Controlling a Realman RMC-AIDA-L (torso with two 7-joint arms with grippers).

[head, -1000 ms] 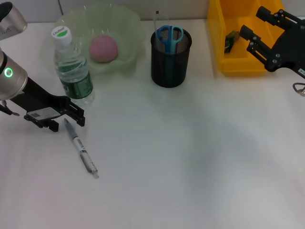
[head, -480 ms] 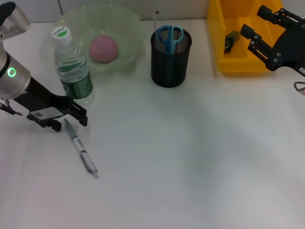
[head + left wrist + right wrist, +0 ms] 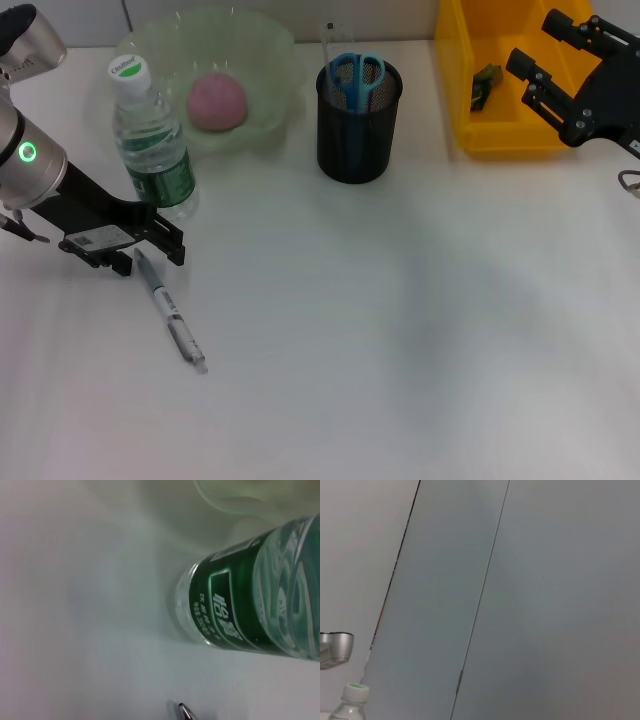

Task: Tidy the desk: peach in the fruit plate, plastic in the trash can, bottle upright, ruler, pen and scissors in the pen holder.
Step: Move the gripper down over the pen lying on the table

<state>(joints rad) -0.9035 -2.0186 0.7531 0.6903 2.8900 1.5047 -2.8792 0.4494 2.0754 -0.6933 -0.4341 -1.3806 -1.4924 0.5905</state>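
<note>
Hovering just beside the pen (image 3: 169,315), near the bottle (image 3: 150,145), left gripper (image 3: 172,240) released; could have knocked the bottle. Right gripper (image 3: 545,65) parked, released.

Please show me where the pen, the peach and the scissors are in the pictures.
pen (image 3: 168,312), head view, middle of its barrel
peach (image 3: 217,102), head view, centre of the fruit
scissors (image 3: 357,73), head view, blue handle loops

The left arm (image 3: 25,160) is a silver cylinder with a glowing green ring light, ending in a black left gripper (image 3: 150,240) bearing a white barcode-like label. The right gripper (image 3: 560,75) is matte black with visible screws; a thin cable, possibly, loops beside it
</note>
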